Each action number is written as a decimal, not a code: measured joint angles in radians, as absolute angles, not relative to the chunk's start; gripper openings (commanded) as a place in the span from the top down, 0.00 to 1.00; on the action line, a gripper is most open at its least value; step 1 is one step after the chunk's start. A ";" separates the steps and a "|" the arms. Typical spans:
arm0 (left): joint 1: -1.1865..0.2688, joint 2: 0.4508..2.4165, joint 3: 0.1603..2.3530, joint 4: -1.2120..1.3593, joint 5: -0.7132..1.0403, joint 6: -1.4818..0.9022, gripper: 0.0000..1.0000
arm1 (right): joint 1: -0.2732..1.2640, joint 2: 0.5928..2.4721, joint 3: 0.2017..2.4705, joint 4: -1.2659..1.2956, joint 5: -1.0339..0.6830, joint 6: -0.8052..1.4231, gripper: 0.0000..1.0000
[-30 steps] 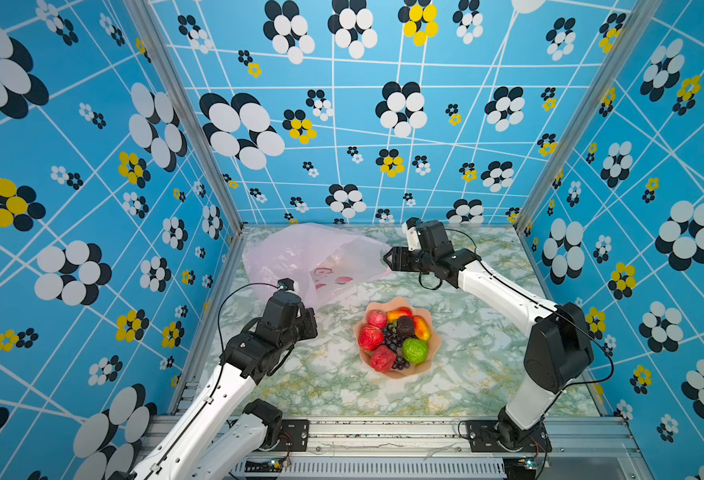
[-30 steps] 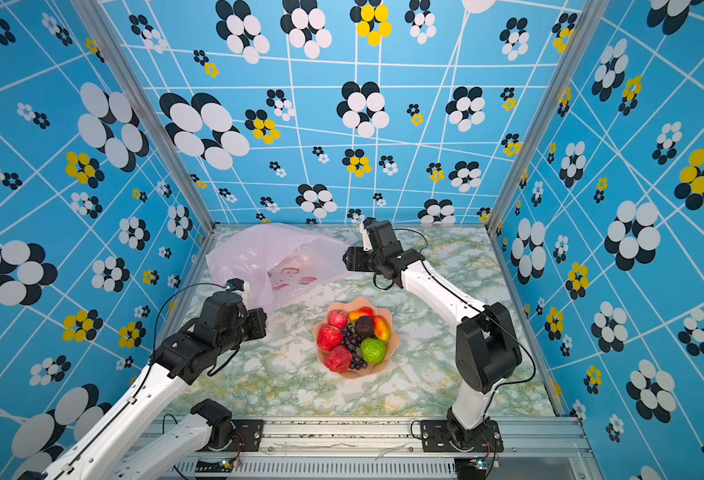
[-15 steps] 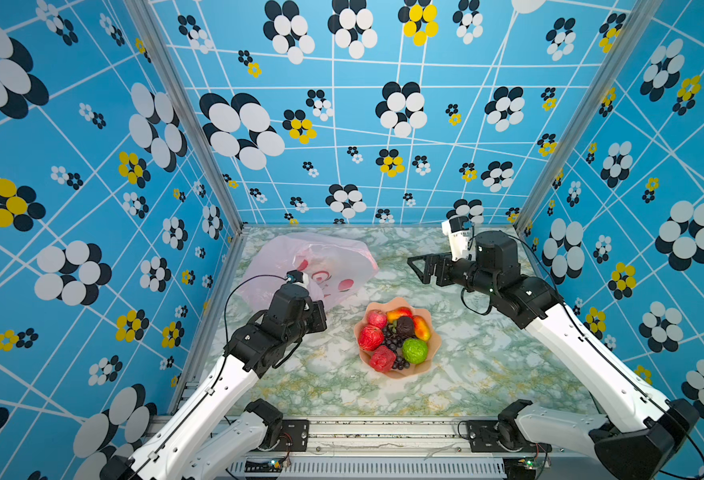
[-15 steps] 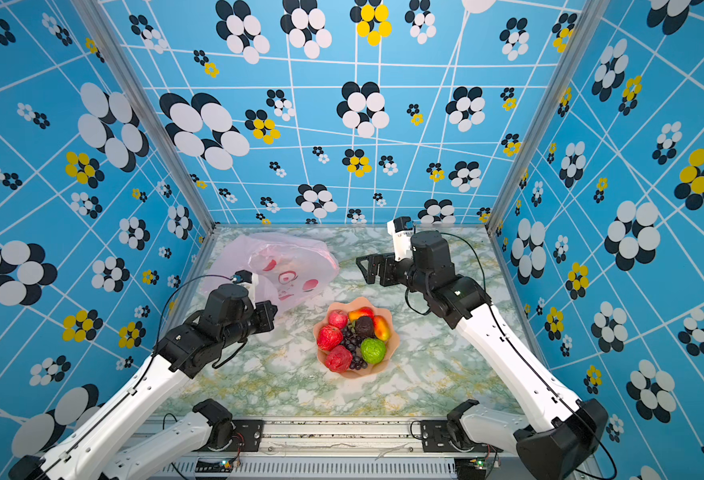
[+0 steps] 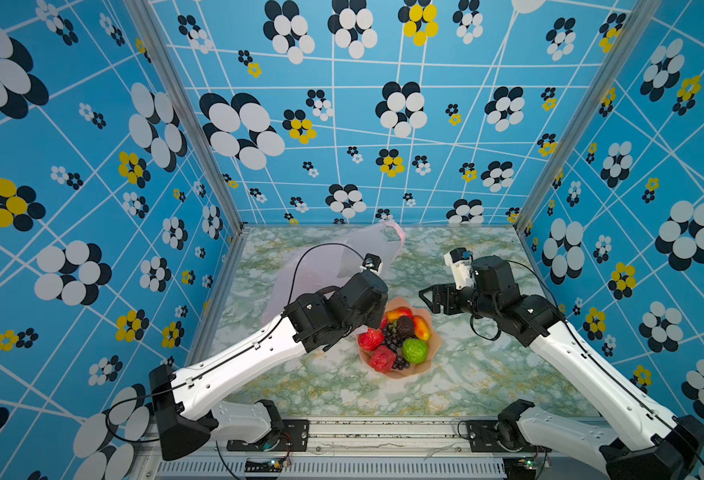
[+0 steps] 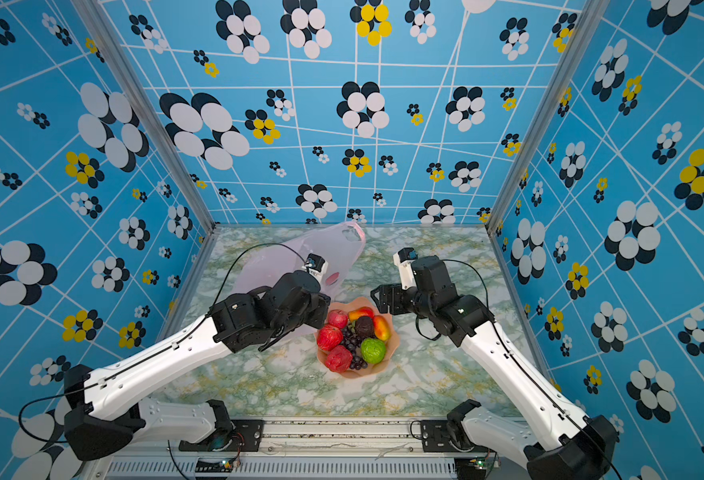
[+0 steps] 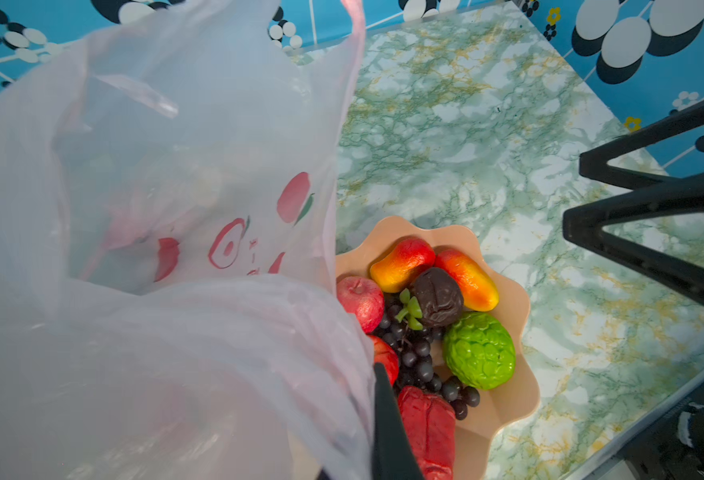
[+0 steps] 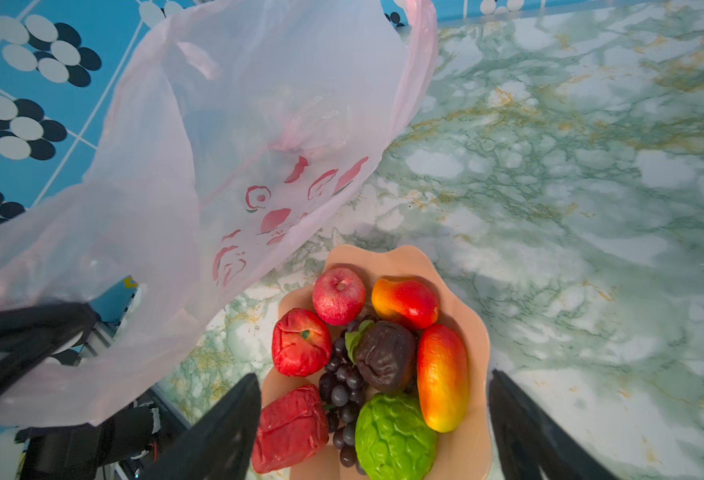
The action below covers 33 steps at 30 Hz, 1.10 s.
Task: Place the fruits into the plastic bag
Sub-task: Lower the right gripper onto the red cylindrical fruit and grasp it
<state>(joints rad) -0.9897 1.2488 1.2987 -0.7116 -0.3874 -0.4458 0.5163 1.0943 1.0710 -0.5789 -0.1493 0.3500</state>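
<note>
The plastic bag (image 8: 167, 174) is translucent pale pink with red fruit prints, and the bowl (image 8: 479, 332) is peach. The green fruit (image 8: 393, 436) is bright lime, the maroon fruit (image 8: 385, 355) very dark, the mangoes (image 8: 441, 374) shade red to orange-yellow, the grape bunch (image 8: 342, 386) is dark purple, and the red fruits (image 8: 300, 343) range pink to crimson. The counter (image 8: 570, 208) is green-and-white marble with golden veins, the walls (image 5: 342, 124) blue with white lines and black, white and yellow flowers

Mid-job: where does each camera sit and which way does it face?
Top views: high above the arm bases, looking down on the table; both arms show.
Left wrist: beside the raised plastic bag, facing the bowl; one of its fingers shows.
Right wrist: above the bowl, looking down at the fruits between its open fingers.
Both wrist views share bag, bowl, fruits.
</note>
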 measured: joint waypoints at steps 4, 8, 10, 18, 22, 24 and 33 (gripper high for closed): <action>-0.989 1.112 1.165 -0.710 -0.429 -0.473 1.00 | 0.519 1.095 1.051 -0.604 -0.151 0.363 0.29; -0.989 1.031 1.080 -0.711 -0.453 -0.513 1.00 | 0.570 1.115 1.020 -0.642 -0.147 0.386 0.26; -0.989 1.021 1.058 -0.711 -0.460 -0.528 1.00 | 0.619 1.143 1.020 -0.650 -0.136 0.392 0.24; -0.989 1.021 1.040 -0.710 -0.461 -0.539 1.00 | 0.706 1.263 1.014 -0.648 -0.113 0.392 0.20; -0.989 1.014 1.031 -0.704 -0.462 -0.540 1.00 | 0.745 1.287 1.014 -0.648 -0.108 0.370 0.17; -0.989 1.007 1.023 -0.703 -0.464 -0.540 1.00 | 0.796 1.287 1.014 -0.647 -0.106 0.336 0.12; -0.989 0.999 1.015 -0.703 -0.464 -0.540 1.00 | 1.058 1.260 1.014 -0.641 -0.061 0.137 0.01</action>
